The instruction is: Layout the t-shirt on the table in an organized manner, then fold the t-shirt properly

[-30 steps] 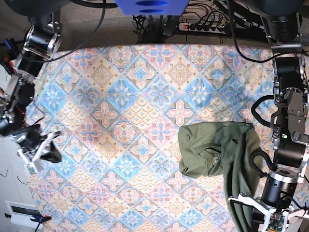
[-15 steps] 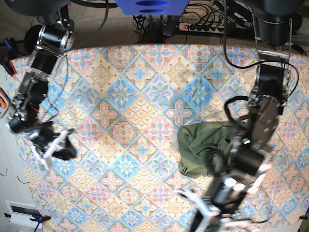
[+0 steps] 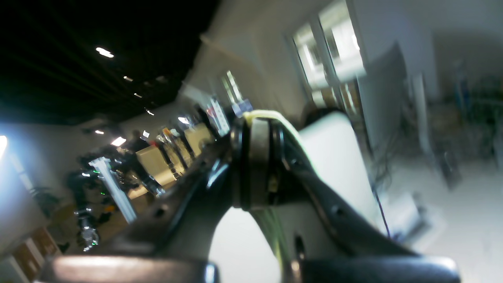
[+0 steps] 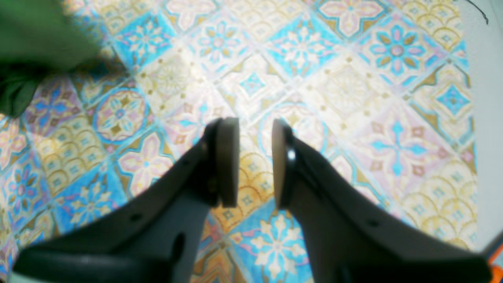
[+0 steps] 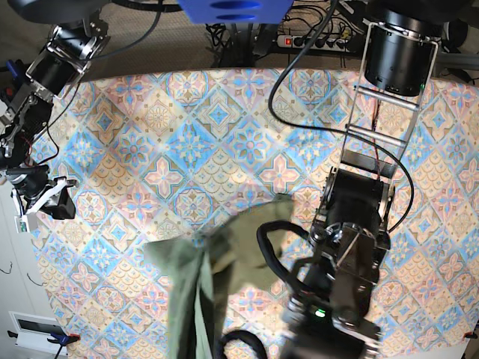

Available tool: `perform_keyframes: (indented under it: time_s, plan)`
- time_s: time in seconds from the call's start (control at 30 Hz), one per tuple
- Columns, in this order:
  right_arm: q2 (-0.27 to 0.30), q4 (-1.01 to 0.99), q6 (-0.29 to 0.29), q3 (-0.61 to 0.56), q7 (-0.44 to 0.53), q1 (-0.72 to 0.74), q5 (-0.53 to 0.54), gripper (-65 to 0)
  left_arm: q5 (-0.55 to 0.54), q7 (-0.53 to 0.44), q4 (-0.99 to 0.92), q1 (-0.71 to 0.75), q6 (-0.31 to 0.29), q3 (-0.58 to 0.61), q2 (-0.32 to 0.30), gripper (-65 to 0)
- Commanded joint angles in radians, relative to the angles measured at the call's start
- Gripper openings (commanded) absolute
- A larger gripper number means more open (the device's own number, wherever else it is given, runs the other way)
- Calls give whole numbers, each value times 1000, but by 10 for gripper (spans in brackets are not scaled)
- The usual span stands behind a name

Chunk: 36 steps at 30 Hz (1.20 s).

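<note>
Little of the job is done, as I judge it: the t-shirt (image 5: pixel 196 280) hangs in a long bunched drape over the near middle of the table (image 5: pixel 224 127), only part of it trailing on the cloth, so it is neither spread flat nor folded. My left gripper (image 3: pixel 255 157) points level into the room, pads pressed together with what looks like a pale strip pinched between them; I cannot tell from this blurred view whether that is shirt fabric. My right gripper (image 4: pixel 254 163) hovers over bare tiles near a side edge, jaws narrowly parted and holding nothing, the green cloth well off at its far left. Spreading, smoothing and every fold remain.
</note>
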Motion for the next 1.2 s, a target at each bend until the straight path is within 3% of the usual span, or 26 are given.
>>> perform_keyframes:
  time_s: [0.0, 0.13, 0.37, 0.53, 0.7, 0.8, 0.97, 1.17]
  plan:
    - [19, 15, 3, 1, 31, 22, 28, -504, 9, -16, 6, -29, 9, -40, -11, -650]
    - [19, 19, 3, 1, 31, 20, 28, -504, -3, 41, 67, 20, 9, -93, -134, -650]
    - [15, 17, 3, -37, 31, 20, 23, -503, -107, 46, 259, 322, 9, -89, -496, -650]
    - [15, 9, 3, -99, 31, 20, 23, -502, -110, 43, 305, 559, 9, -97, -599, -650]
    - [15, 9, 3, -150, 31, -20, 22, -501, -104, -3, 310, 750, 9, -103, -634, -650]
    - [15, 17, 3, -196, 23, -64, 22, -462, -61, -22, 310, 822, 9, -138, -629, -650]
    - [15, 8, 3, -304, 29, -110, 22, -376, -43, -28, 310, 855, 9, -133, -626, -650]
    - [13, 6, 3, -327, 31, -109, 22, -373, -41, -28, 316, 888, 9, -139, -626, -650]
